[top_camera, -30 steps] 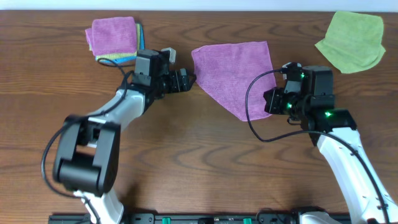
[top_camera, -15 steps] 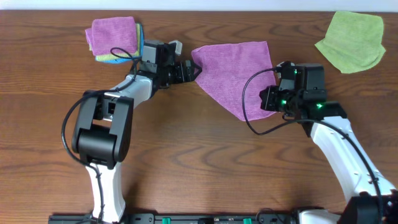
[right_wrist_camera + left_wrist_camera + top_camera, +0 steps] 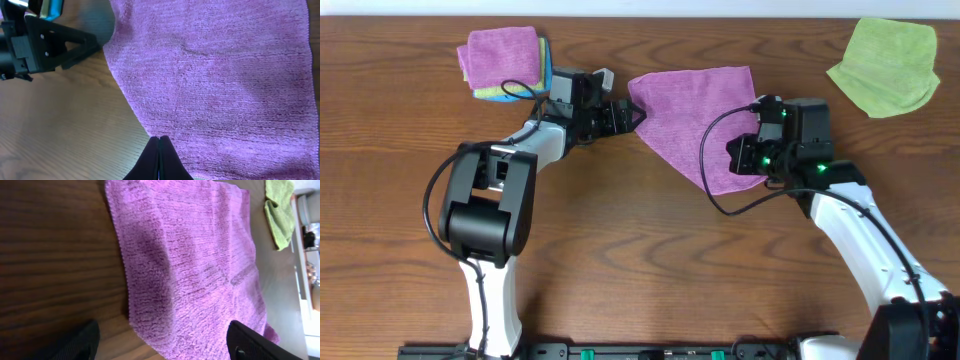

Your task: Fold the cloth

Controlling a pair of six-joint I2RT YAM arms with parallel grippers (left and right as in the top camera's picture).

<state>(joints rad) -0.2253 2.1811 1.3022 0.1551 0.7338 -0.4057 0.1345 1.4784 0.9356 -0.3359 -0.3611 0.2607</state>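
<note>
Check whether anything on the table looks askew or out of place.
The cloth lies flat but turned at an angle to the table edge, one corner pointing toward the front. The green cloth at the far right is rumpled.

the overhead view looks straight down from high above the surface point(image 3: 640, 270), far enough back to take in both arms. the left wrist view sits low behind the left pincer point(image 3: 628, 113), close in, looking out between its spread fingers point(image 3: 82, 342) across the cloth point(image 3: 185, 265) ahead. the right wrist view looks steeply down past the right pincer point(image 3: 159, 145), tips together at bottom middle. all three share the cloth; the right wrist view also catches the left pincer beyond it.
</note>
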